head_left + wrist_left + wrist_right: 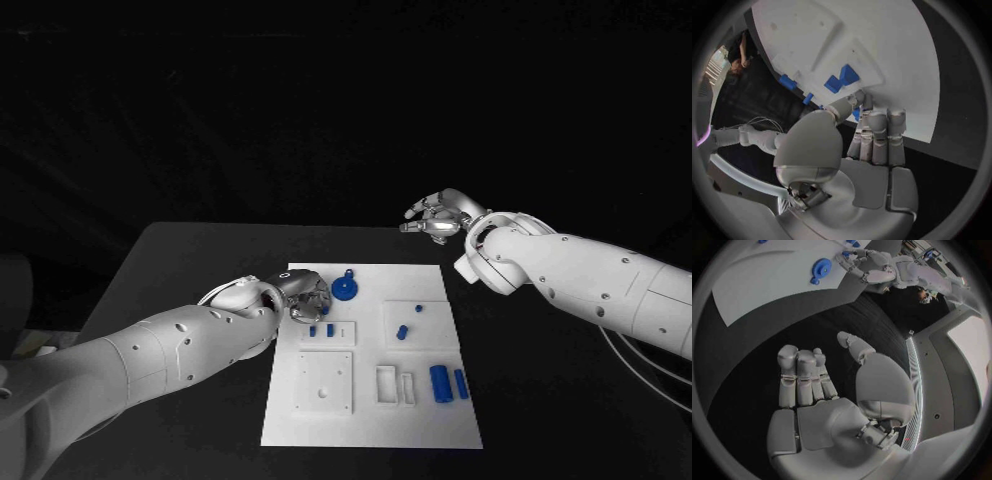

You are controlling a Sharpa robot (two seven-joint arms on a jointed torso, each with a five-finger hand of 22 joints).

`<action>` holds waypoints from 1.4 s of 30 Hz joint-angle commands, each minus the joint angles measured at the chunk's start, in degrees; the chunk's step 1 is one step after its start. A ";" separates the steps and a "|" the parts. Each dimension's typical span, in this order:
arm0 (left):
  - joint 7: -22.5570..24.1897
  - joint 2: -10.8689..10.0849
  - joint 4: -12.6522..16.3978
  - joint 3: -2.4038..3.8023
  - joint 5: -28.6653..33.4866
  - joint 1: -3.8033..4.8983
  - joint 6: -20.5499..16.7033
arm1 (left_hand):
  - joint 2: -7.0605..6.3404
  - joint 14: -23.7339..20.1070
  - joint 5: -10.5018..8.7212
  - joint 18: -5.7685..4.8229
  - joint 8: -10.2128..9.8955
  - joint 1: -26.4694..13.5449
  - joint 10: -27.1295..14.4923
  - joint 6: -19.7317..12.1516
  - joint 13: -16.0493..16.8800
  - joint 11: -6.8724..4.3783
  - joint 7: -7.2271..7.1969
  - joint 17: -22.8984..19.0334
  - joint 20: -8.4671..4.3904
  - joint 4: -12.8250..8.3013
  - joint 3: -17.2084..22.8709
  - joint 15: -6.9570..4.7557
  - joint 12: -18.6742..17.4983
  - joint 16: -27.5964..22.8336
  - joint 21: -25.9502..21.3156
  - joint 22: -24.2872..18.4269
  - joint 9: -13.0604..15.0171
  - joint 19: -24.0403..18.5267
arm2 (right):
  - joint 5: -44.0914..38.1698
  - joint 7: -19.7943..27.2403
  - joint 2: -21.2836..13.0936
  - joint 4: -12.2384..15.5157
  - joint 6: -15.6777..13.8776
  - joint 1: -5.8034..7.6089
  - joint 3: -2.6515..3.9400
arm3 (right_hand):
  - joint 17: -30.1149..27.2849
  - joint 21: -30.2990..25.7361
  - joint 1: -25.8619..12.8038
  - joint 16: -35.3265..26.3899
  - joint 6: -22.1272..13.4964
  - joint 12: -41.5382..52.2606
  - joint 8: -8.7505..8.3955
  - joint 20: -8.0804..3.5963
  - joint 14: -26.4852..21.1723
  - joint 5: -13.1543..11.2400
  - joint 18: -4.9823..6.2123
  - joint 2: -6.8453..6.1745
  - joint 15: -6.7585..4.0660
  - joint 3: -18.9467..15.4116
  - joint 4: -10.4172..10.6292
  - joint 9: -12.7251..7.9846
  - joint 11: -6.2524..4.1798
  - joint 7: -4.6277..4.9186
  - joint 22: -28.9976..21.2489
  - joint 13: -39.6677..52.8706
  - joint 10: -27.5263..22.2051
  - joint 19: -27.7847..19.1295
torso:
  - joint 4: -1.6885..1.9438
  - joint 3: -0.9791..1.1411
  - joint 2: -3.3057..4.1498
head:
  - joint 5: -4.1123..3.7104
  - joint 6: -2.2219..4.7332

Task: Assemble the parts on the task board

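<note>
- The white task board (pixel 372 425) lies flat in the middle of the black worktop (pixel 188 260), its long side running away from the robot.
- The left robot hand (pixel 293 298) sits over the board's far-left part, by its left edge, fingers curled down toward the surface. In the left wrist view its fingertips (pixel 877 122) press together close to two small blue blocks (pixel 841 80) on a raised white plate; whether they pinch a part I cannot tell.
- A round blue gear-like part (pixel 346 288) rests on the board just beside that hand, on the far side of it.
- Two small blue pieces (pixel 323 330) lie side by side on the board just below the left robot hand in the head view.
- Two upright blue bars (pixel 449 384) stand together near the board's right edge, with a white rectangular frame (pixel 394 384) beside them.
- A small blue peg pair (pixel 408 326) sits on a square plate toward the board's right half.
- The right robot hand (pixel 441 217) hovers off the board, beyond its far-right corner, above the bare worktop. Its fingers (pixel 801 377) are loosely extended and apart, holding nothing.
</note>
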 commanded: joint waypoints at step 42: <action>6.71 -14.54 11.65 6.02 51.93 4.22 8.04 | 1.83 -14.82 0.62 -0.04 2.03 -4.48 -3.53 -1.31 1.10 3.89 2.80 -11.23 5.05 0.31 2.19 5.04 -2.87 -24.93 -17.40 -7.65 1.32 -15.14 | -29.10 -0.17 -7.97 8.33 8.48 -2.21 -2.81 | -6.59 -4.12 6.37 -4.50 5.20 -43.50 3.62 0.65 1.37 -12.46 5.65 -0.20 0.67 11.33 -5.31 1.35 0.82 0.29 -0.61 -35.40 1.51 0.63 | 0.01 -0.09 -0.56 | -2.52 0.92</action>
